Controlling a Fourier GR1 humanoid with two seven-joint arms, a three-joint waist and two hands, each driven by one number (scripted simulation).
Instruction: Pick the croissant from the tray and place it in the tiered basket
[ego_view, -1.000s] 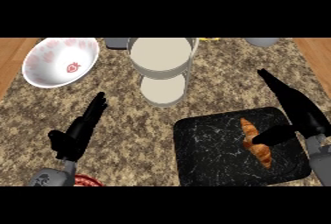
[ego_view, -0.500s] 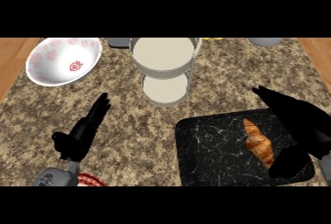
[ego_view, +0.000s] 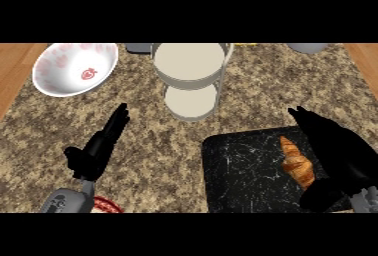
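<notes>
Croissant (ego_view: 297, 161) lies on the tray (ego_view: 244, 175), near right. Right hand (ego_view: 336, 155) just right of it, fingers straight, holding nothing. Left hand (ego_view: 100, 145) open, idle at left. Risk: closing from the side may shove the croissant instead of gripping. Basket (ego_view: 190, 75) far centre.

- croissant (ego_view: 297, 164): golden-orange, browner ridges
- tray (ego_view: 244, 175): black, white marble veining
- counter (ego_view: 170, 150): speckled brown-beige granite
- tiered basket (ego_view: 189, 75): cream insides, grey rims
- bowl (ego_view: 76, 68): white, pink-red motifs
- both hands: black
</notes>
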